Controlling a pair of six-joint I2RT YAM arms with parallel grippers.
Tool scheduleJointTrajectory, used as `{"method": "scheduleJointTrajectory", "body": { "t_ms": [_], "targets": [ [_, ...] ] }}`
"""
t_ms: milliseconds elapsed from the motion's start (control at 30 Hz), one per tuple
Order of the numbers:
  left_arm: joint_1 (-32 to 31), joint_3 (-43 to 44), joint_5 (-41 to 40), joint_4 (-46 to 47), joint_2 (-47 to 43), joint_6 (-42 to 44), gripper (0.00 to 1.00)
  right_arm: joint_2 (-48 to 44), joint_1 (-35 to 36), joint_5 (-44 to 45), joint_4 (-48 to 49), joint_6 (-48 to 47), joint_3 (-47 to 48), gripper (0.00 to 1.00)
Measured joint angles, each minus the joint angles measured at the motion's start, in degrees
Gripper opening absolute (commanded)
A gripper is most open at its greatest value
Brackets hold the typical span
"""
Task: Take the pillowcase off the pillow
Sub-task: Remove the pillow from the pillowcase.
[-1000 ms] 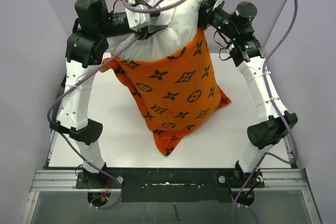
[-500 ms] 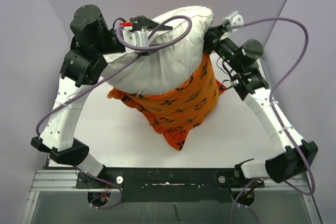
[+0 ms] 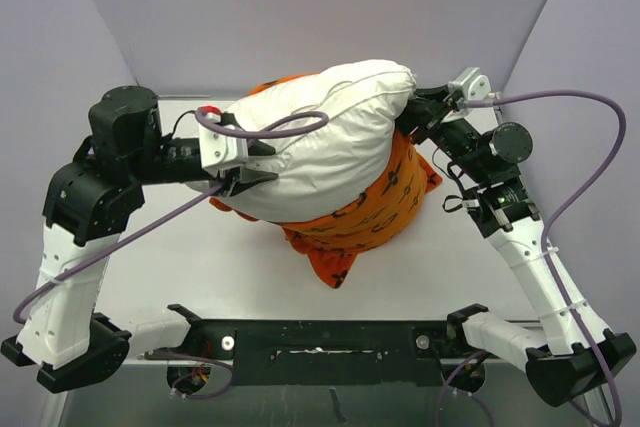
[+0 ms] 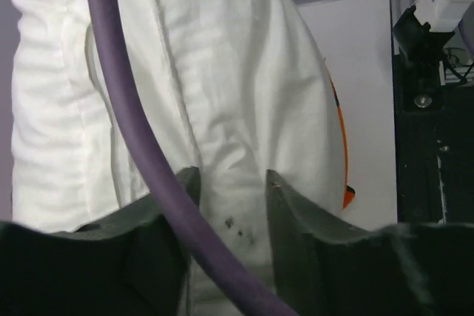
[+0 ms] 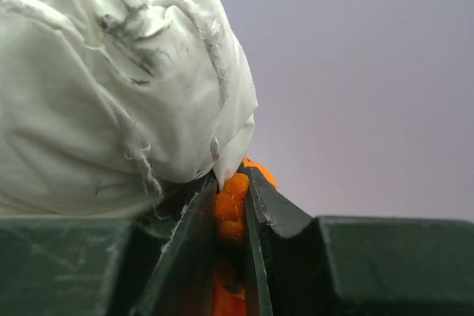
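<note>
Lower now, the pillow is sliding farther out of the pillowcase. Left gripper is partly open at the pillow; right gripper is squeezing the pillowcase.

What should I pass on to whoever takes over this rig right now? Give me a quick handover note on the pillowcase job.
The left gripper is partly open at the pillow, over white fabric at its left end.
The right gripper is shut on the pillowcase, with orange fabric between its fingers, right beside the pillow's corner.
The pillow is lifted between the arms, with the pillowcase bunched beneath it.
Done: most of the pillow is bare.
Left: pull the two apart until the cover is fully off. How much of the pillow is inside is hidden.
</note>
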Motion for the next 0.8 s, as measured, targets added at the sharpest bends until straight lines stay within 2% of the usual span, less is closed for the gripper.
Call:
{"method": "scheduleJointTrajectory", "body": {
  "t_ms": [33, 67, 133, 200, 400, 600, 800],
  "targets": [
    [-0.02, -0.11, -0.72, -1.46, -0.79, -0.04, 0.96, -0.55, 0.11, -0.17, -0.5, -0.26, -0.26, 0.0],
    [-0.02, 0.04, -1.88, -2.69, -1.29, -0.07, 0.98, -1.05, 0.22, -0.22, -1.14, -0.55, -0.35, 0.0],
    [-0.22, 1.86, -11.72, -4.61, -1.77, -1.18, 0.98, -1.57, 0.2, 0.42, -2.01, -1.36, -0.35, 0.0],
    [0.0, 5.05, -18.27, -6.73, -1.18, -1.49, 0.98, -1.64, 0.04, 1.33, -2.75, -1.68, -0.35, 0.0],
    [0.11, 9.49, -29.49, -11.61, -2.23, -0.22, 0.98, -1.64, -0.22, 3.21, -4.15, -2.16, -0.35, 0.0],
    [0.28, 12.57, -33.22, -15.02, -4.13, 0.83, 0.98, -2.05, -0.22, 3.06, -5.18, -2.4, -0.31, 0.0],
    [0.35, 7.08, -32.5, -14.43, -5.29, 0.33, 0.98, -3.13, -0.24, 1.51, -8.31, -3.21, 0.52, 0.0]
  ]
}}
